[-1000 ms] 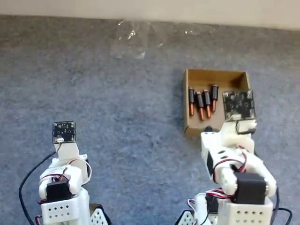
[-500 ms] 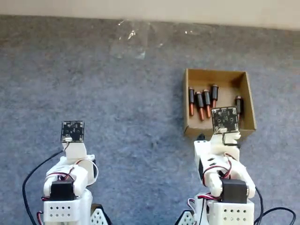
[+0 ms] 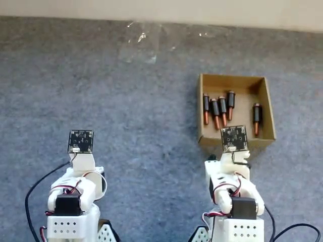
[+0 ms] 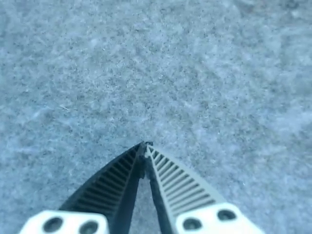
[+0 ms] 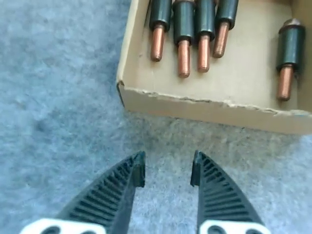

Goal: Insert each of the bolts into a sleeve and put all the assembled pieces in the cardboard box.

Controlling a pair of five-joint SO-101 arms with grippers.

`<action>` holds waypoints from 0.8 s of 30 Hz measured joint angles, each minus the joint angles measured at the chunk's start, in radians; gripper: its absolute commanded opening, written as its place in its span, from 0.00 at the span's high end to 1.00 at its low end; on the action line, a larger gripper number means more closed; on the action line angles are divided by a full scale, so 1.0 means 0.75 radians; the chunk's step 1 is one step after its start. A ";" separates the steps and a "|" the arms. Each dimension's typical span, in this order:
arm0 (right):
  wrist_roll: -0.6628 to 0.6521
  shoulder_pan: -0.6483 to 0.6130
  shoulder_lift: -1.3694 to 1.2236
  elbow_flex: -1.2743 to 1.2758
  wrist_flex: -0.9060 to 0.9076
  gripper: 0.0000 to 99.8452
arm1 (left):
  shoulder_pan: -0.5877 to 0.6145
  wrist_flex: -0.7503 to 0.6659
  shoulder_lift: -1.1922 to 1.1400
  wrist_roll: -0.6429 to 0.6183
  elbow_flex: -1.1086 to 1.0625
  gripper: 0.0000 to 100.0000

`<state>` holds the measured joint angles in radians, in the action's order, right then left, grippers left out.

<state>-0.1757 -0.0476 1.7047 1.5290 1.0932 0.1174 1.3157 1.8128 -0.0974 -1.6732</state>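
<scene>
The cardboard box (image 3: 202, 108) (image 5: 195, 109) lies on the grey carpet at the right. Inside it rest several assembled pieces, copper bolts in black sleeves: a row of them (image 3: 218, 110) (image 5: 193, 29) at the box's left and one apart (image 3: 256, 117) (image 5: 289, 56) at its right. My right gripper (image 5: 167, 168) is open and empty over the carpet, just in front of the box's near wall. My left gripper (image 4: 145, 146) is shut with nothing in it, low over bare carpet at the left.
A crumpled clear plastic bag (image 3: 144, 43) lies at the back of the carpet near the wall. The left arm (image 3: 75, 181) and the right arm (image 3: 232, 186) stand at the near edge.
The right arm has drawn back from over the box toward the near edge, uncovering a piece at the box's right. The left arm shifted slightly right.
</scene>
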 measured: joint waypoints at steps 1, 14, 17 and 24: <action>0.000 0.000 0.033 0.020 0.000 0.86 | 0.000 0.000 0.000 0.000 0.000 0.99; 0.002 0.000 0.158 0.180 0.000 0.86 | -0.004 0.000 0.000 0.000 0.000 0.99; 0.002 0.000 0.158 0.186 0.000 0.86 | -0.004 0.000 0.000 0.000 0.000 0.99; 0.184 -0.002 0.158 0.186 0.113 0.86 | -0.004 0.000 0.000 0.000 0.000 0.99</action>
<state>-0.0376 -0.0491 1.8228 1.6686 1.1776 0.1143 1.3157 1.8128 -0.0974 -1.6732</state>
